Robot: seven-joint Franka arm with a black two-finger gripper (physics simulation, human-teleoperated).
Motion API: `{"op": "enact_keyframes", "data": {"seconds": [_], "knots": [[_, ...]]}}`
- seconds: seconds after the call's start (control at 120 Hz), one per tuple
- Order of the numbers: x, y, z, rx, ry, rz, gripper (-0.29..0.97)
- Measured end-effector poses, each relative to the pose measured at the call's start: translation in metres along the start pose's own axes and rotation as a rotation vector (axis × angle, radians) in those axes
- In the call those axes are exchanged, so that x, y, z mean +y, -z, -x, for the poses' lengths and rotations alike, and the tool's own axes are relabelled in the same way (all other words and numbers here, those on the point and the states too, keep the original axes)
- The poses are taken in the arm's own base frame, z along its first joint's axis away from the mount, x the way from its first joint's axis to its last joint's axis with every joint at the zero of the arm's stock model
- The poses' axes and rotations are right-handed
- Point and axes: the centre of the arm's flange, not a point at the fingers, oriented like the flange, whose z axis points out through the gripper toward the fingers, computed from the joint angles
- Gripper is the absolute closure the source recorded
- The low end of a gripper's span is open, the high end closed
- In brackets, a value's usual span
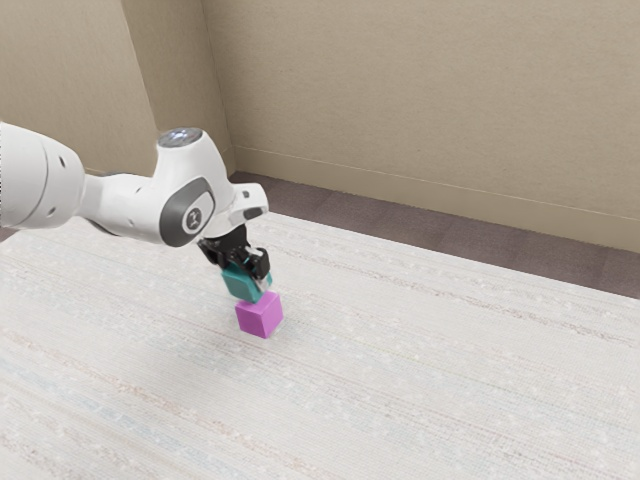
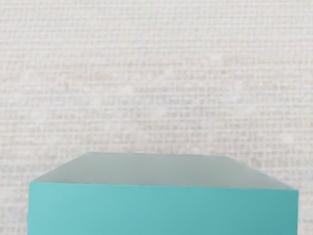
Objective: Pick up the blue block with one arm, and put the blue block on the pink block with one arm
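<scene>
On the pale table (image 1: 450, 350), toward the exterior view's left, our gripper (image 1: 243, 274) hung low on the end of the white arm (image 1: 150, 205), which came in from that view's left. The black fingers (image 1: 259, 266) were set about a block's width apart and pressed on opposite sides of the blue block (image 1: 243, 285), so we had it gripped. Its colour read more teal than blue.

We held the blue block right over the pink block (image 1: 259, 314), very close to its top face. We could not tell if the two were touching or if a thin gap was left. The blue block sat a little toward the exterior view's left of the pink one, not squarely lined up as seen from that side. The pink block stood flat on the table, casting a faint shadow.

From the wrist, we saw the blue block (image 2: 161, 200) just under the hand, with its lighter top face and one brighter side face showing. Past it lay bare woven-looking table surface (image 2: 156, 73).

Behind the table ran a dark floor strip (image 1: 480, 230) and beige walls (image 1: 450, 100).
</scene>
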Motion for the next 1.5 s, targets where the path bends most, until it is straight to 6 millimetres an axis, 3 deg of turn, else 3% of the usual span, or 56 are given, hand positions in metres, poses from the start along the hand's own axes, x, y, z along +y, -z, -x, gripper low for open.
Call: {"op": "enact_keyframes", "data": {"seconds": [0.483,0.683,0.883,0.95,1.033,1.117,1.167,1.275,1.5], "knots": [[0.012,-0.003,0.004,-0.02,0.021,0.009,0.33],[0.013,-0.003,0.005,-0.024,0.028,0.018,0.17],[0.021,0.07,0.009,0.074,0.01,0.027,0.07],[0.027,0.114,0.01,0.131,-0.003,0.031,0.05],[0.036,0.189,0.013,0.216,-0.023,0.039,0.03],[0.027,0.268,0.004,0.254,-0.015,0.025,0.02],[0.026,0.295,0.005,0.23,-0.015,0.007,0.02],[0.023,0.306,0.017,0.125,-0.003,-0.015,0.01],[0.021,0.277,0.037,-0.055,0.026,-0.03,0.0]]}}
